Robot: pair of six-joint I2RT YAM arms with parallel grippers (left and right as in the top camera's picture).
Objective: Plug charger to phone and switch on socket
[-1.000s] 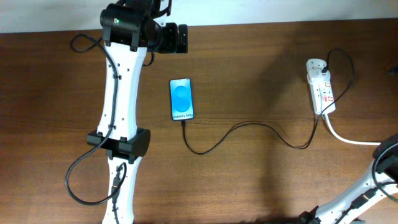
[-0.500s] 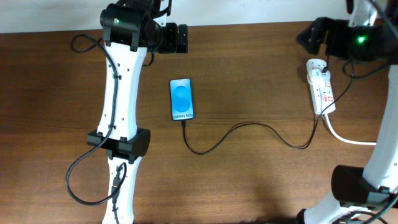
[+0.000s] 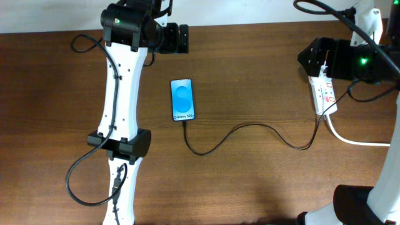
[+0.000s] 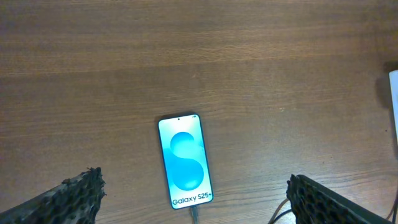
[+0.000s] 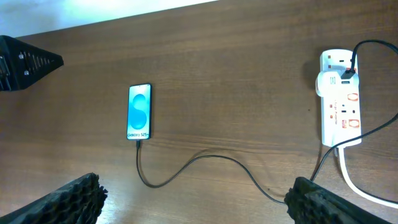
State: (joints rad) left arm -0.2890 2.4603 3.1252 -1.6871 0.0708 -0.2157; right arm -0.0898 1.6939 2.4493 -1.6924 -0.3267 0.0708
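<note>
**Setting:** robotics lab test bench.

**Evidence:**
- Bench: brown wood-grain table (image 3: 250, 69), with a plain white surface (image 3: 250, 9) beyond its far edge.
- Left robot arm (image 3: 119, 94): white links and black joints, reaching from the near edge to the far-left area, with a small green light on its wrist.
- Right robot arm (image 3: 340, 59): black wrist at the far-right corner, with a green indicator light (image 3: 361, 60) lit.
- Robot cabling (image 3: 78, 181): loose black loops lying near the near-left corner.
- Power strip (image 3: 325, 94): white with red switch marks, by the right edge. Its thick white cord (image 3: 350, 139) runs off that edge.
- Smartphone (image 3: 182, 100): mid-bench, showing a "Galaxy S25" screen, with a thin black charger cable (image 3: 250, 127) trailing toward the strip.
</note>
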